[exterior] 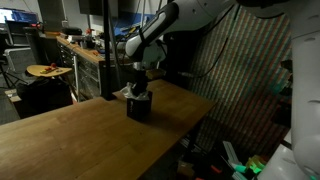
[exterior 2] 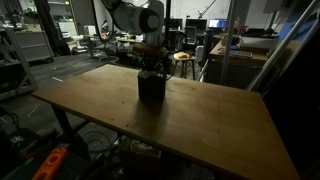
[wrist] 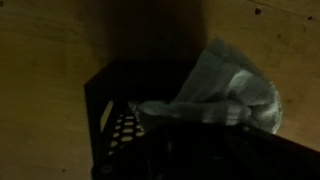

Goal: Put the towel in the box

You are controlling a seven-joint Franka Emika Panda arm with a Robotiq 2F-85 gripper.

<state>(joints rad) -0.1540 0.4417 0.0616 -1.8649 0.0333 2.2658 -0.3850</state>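
1. Nearest item, wrist view. The towel (wrist: 225,85) is a pale, crumpled cloth, soft and creased, with no fold lines I can make out. One part lies inside the box (wrist: 118,128). The rest is bunched over the far rim and shows against the desk (wrist: 40,60) beyond it. I cannot tell whether that part rests on the desk or only hangs above it.

2. The box is dark, open at the top, with a perforated side wall. It stands upright on the desk.

3. My hand (exterior: 140,88) hangs directly over the box opening in both exterior views, close above the rim (exterior 2: 152,65). Whether it is released or clenched on the cloth I cannot tell: the wrist view is too dark to show my fingers, and the exterior views are too small.

4. In an exterior view a pale patch at the top edge of the box, probably the towel (exterior: 125,93), sticks out to one side.

5. Status, as a judgement: the task is in its last stage but not complete. The towel is at the box and partly in it. Remaining: bring the overhanging part inside the walls, let go, lift clear.

6. Farther back stands a cluttered workbench (exterior: 85,50), well apart from the box.
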